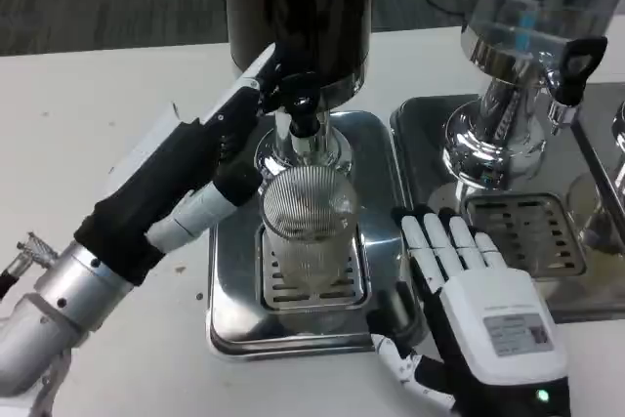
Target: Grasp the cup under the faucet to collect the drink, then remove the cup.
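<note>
A clear ribbed cup [309, 217] stands on the grille of the steel drip tray [229, 310], right below the black-handled faucet [299, 97] of a dispenser holding dark drink [298, 7]. I see no dark liquid in the cup. My left hand [229, 129] reaches in from the left, and its fingertips [266, 70] touch the faucet handle; how they close on it is hidden. My right hand [479, 305] lies flat on the tray's right edge with its fingers straight and spread. It holds nothing, and a small gap separates it from the cup.
A second dispenser [518, 7] with a clear tank stands at the right, with its own black faucet handle [576, 61] and drip tray [518, 231]. White table [88, 114] extends to the left and front left.
</note>
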{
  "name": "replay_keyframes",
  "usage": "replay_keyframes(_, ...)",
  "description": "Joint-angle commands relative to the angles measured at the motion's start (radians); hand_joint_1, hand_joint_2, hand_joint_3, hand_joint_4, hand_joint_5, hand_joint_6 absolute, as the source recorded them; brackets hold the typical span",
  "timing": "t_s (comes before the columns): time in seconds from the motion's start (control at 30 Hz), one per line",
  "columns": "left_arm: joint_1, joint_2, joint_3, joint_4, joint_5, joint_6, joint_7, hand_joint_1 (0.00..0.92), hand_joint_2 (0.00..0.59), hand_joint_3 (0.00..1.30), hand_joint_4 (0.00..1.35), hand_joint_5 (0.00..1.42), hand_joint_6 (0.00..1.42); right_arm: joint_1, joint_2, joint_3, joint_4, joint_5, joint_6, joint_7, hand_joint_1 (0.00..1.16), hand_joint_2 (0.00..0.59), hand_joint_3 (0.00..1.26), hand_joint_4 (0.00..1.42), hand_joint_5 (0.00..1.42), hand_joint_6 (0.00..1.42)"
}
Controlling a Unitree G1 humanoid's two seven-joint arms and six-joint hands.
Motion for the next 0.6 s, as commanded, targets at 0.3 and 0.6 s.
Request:
replay_keyframes(0.3,0.002,-0.031,0.051,0.005,0.029,-0.029,-0.04,0.0,0.101,0.13,0.08,0.29,0.27,-0.016,-0.002,-0.013,0.0,0.019,-0.004,0.005,0.29,0.385,0.0,0.0,0.0,0.07)
replay_keyframes(0.6,0.02,-0.019,0.061,0.03,0.119,-0.092,-0.031,0.0,0.114,0.17,0.12,0.33,0.29,-0.026,-0.012,-0.017,0.007,0.035,-0.006,0.007,0.29,0.385,0.0,0.0,0.0,0.07)
